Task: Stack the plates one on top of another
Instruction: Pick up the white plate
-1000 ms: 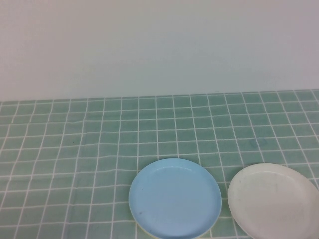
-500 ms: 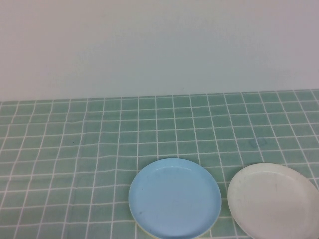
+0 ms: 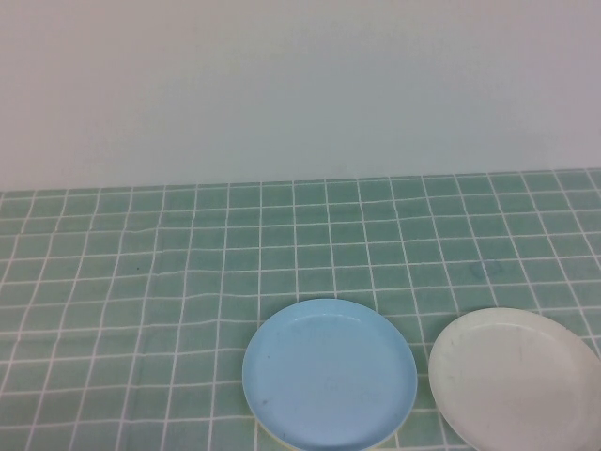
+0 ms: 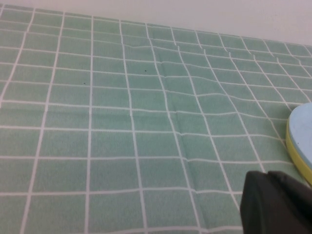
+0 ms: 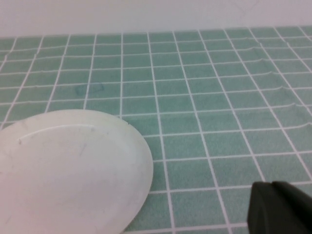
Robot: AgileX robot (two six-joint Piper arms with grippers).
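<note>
The light blue plate (image 3: 330,374) already lies on the yellow plate (image 4: 298,155), so only the white plate (image 3: 515,379) beside it remains. My left end effector (image 4: 276,201) and right end effector (image 5: 280,206) wait low near these, both pressed together, holding nothing.

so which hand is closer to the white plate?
Right. The right hand, shut, sits just beside the white plate; the left hand, shut, sits by the blue plate stacked on a yellow plate.

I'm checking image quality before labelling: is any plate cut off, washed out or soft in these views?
High view: even, flat light; the white plate and blue plate are clipped by the frame edge. Left wrist view: blue plate over a yellow plate, only an edge showing; left gripper a dark blur. Right wrist view: white plate soft, right gripper blurred.
</note>
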